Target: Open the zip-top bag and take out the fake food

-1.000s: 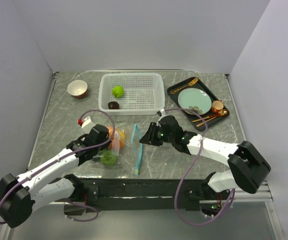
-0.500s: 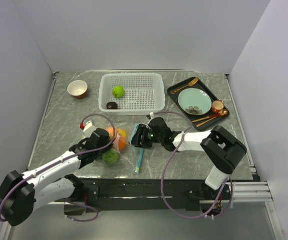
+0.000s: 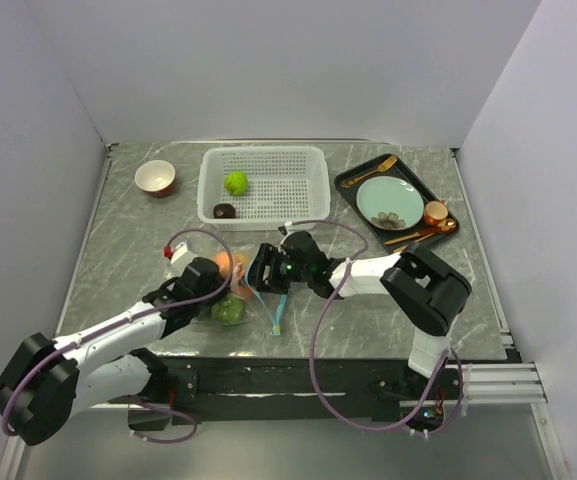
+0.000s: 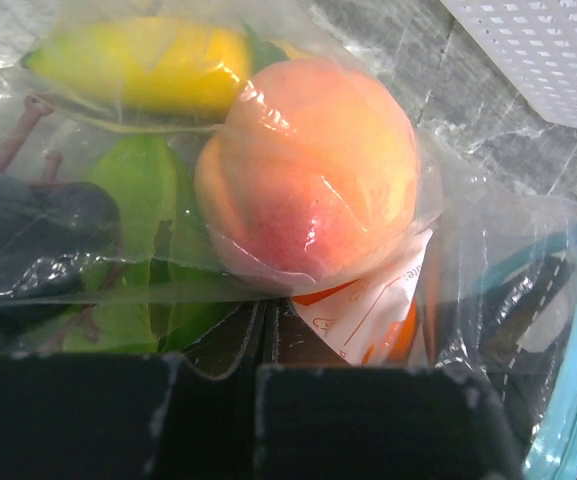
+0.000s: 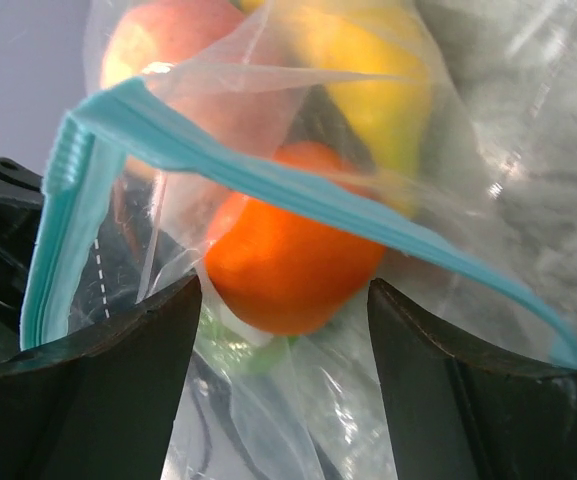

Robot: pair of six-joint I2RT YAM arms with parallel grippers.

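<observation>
A grey marbled table (image 3: 118, 250) is sitting inside plain white walls. Near its front edge the left gripper (image 4: 260, 385) is pressing its jaws together on a fold of the zip-top bag (image 4: 488, 260), pinching the clear plastic low on the bag's side. The right gripper (image 5: 283, 330) is facing it from the other side with its fingers (image 5: 88, 350) standing spread apart, and the bag's teal zip strip (image 5: 268, 180) is arching across the gap between them, its mouth gaping.

The bag is lying between the two grippers and is holding the fake food: a peach (image 4: 308, 180), a yellow banana (image 4: 138, 65), dark grapes (image 4: 28, 230), an orange (image 5: 288, 250) and a green fruit (image 3: 230, 311).

Farther back, a white perforated basket (image 3: 308, 160) is holding another green fruit (image 3: 235, 182) and a dark piece (image 3: 226, 211). A small bowl (image 3: 155, 177) is standing to its left, and a black tray (image 3: 353, 185) with a pale-green plate (image 3: 388, 200) is lying to its right.
</observation>
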